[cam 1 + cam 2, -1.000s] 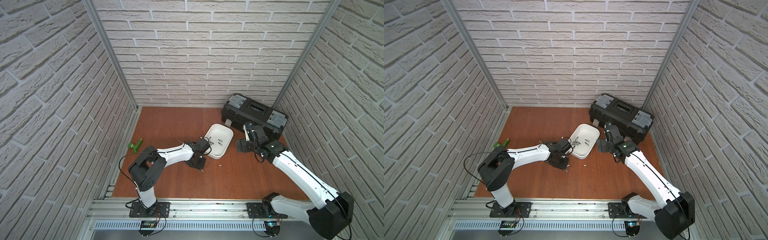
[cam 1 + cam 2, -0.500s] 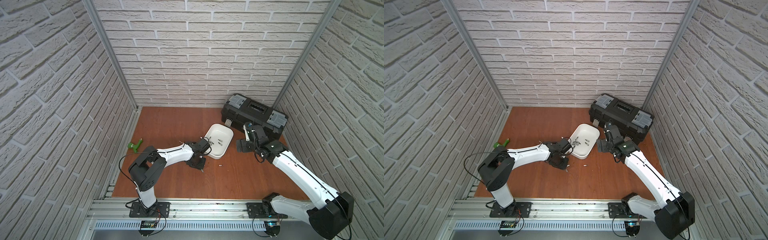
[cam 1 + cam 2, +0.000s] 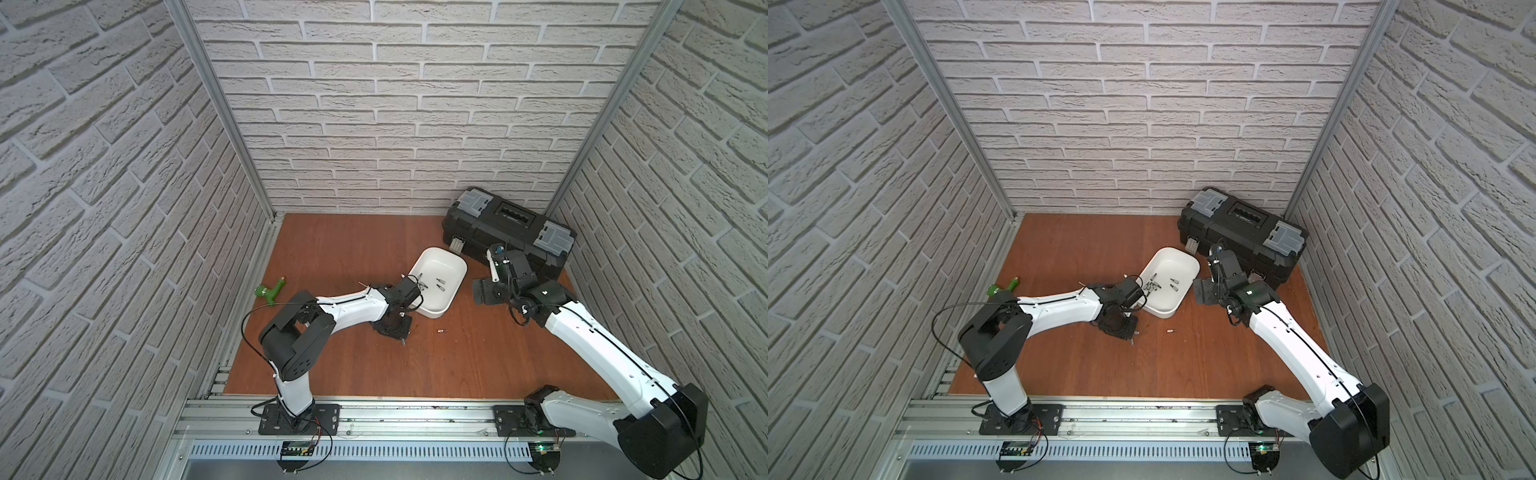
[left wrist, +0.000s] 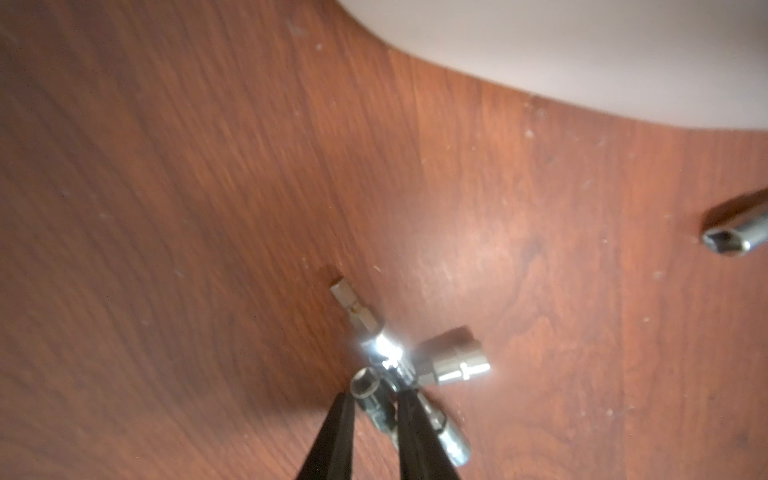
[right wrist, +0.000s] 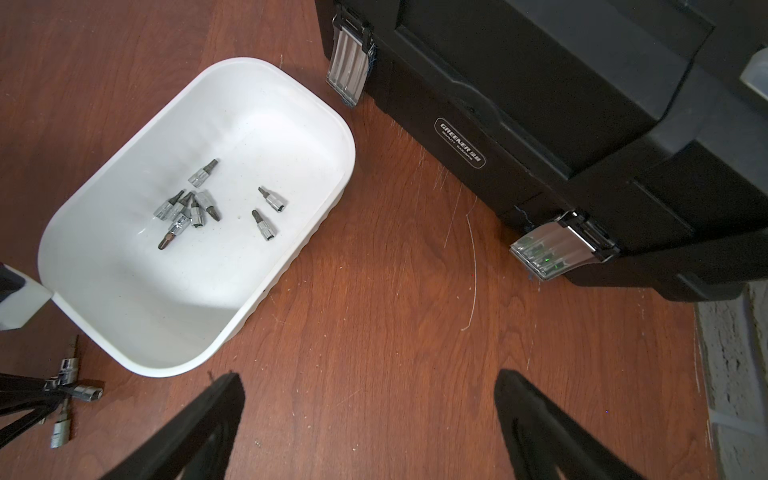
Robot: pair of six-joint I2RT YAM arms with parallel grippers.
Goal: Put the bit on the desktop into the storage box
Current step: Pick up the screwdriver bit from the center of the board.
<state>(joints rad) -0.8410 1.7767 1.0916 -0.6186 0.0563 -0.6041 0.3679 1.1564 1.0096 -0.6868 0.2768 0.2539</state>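
Note:
Several small silver bits lie in a cluster on the reddish-brown desktop (image 3: 353,257), just in front of the white storage box (image 3: 440,266) (image 3: 1173,259) (image 5: 249,124). My left gripper (image 4: 374,395) (image 3: 402,341) (image 3: 1131,340) points down into that cluster, its two black fingers part open around one socket-ended bit (image 4: 365,388). Two other bits (image 4: 457,361) (image 4: 353,307) touch it. One more bit (image 3: 441,331) (image 3: 1170,331) lies alone further right. Several bits (image 5: 191,208) rest inside the box. My right gripper (image 5: 369,374) (image 3: 484,291) hovers open over bare wood beside the box.
A big black toolbox (image 3: 511,232) (image 5: 540,124) stands at the back right, close behind my right gripper. A green tool (image 3: 270,289) lies by the left wall. Brick walls enclose three sides, and an aluminium rail (image 3: 374,407) runs along the front.

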